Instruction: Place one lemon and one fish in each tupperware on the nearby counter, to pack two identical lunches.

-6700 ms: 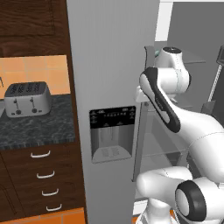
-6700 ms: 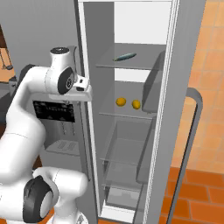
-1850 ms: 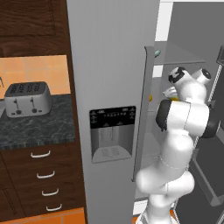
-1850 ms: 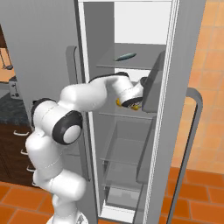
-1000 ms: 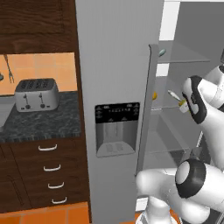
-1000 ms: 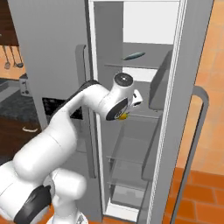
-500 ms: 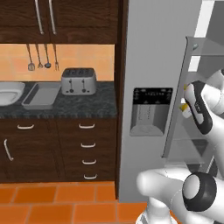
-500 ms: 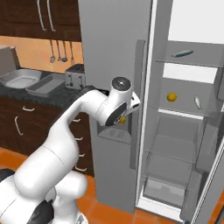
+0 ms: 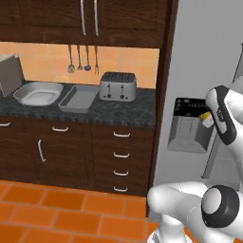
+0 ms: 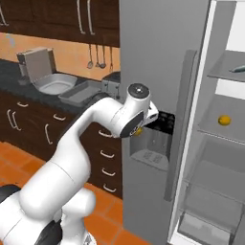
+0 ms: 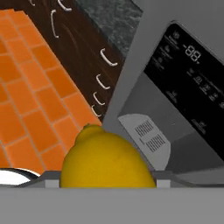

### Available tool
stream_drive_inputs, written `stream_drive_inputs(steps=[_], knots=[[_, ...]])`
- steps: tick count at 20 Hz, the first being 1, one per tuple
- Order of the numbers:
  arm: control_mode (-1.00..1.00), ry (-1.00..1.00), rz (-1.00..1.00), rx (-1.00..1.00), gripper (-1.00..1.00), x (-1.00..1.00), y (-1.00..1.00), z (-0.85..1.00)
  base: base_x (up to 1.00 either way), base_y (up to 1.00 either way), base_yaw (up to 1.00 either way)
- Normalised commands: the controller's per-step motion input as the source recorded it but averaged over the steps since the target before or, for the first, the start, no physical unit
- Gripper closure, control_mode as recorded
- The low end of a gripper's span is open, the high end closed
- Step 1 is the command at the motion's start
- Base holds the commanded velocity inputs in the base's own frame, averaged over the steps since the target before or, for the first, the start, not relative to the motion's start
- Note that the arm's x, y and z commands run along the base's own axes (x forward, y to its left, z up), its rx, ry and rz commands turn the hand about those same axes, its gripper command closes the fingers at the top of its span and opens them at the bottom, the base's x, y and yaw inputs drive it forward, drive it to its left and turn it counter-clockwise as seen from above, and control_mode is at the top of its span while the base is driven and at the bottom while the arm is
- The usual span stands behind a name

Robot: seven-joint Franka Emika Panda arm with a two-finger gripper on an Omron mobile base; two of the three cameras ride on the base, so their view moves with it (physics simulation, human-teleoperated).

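On the counter (image 9: 118, 111) both tubs (image 9: 38, 93) look bare, so by my reading nothing is packed yet. The gripper (image 10: 139, 130) pinches a lemon (image 11: 105, 163) in front of the fridge's dispenser, well apart from the tubs. A second lemon (image 10: 223, 120) and a fish (image 10: 238, 69) wait on the fridge shelves.

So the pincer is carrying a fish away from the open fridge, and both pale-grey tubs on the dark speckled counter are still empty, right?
Not a fish: the hand view shows a round yellow lemon in the pincer. The rest holds: in the left base view both pale-grey tubs on the dark speckled counter are empty.
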Motion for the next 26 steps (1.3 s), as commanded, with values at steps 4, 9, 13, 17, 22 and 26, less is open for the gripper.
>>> stream_drive_inputs(steps=[4,9,13,17,22,26], knots=[[1.00,0.00,0.00,0.00,1.00,0.00,0.00,0.00,0.37,0.41,0.37],[1.00,0.00,0.00,0.00,1.00,0.00,0.00,0.00,1.00,1.00,0.02],[1.00,0.00,0.00,0.00,1.00,0.00,0.00,0.00,1.00,1.00,-0.13],[1.00,0.00,0.00,0.00,1.00,0.00,0.00,0.00,1.00,1.00,-0.52],[1.00,0.00,0.00,0.00,1.00,0.00,0.00,0.00,0.99,1.00,-0.51],[1.00,0.00,0.00,0.00,1.00,0.00,0.00,0.00,1.00,0.97,-0.28]])
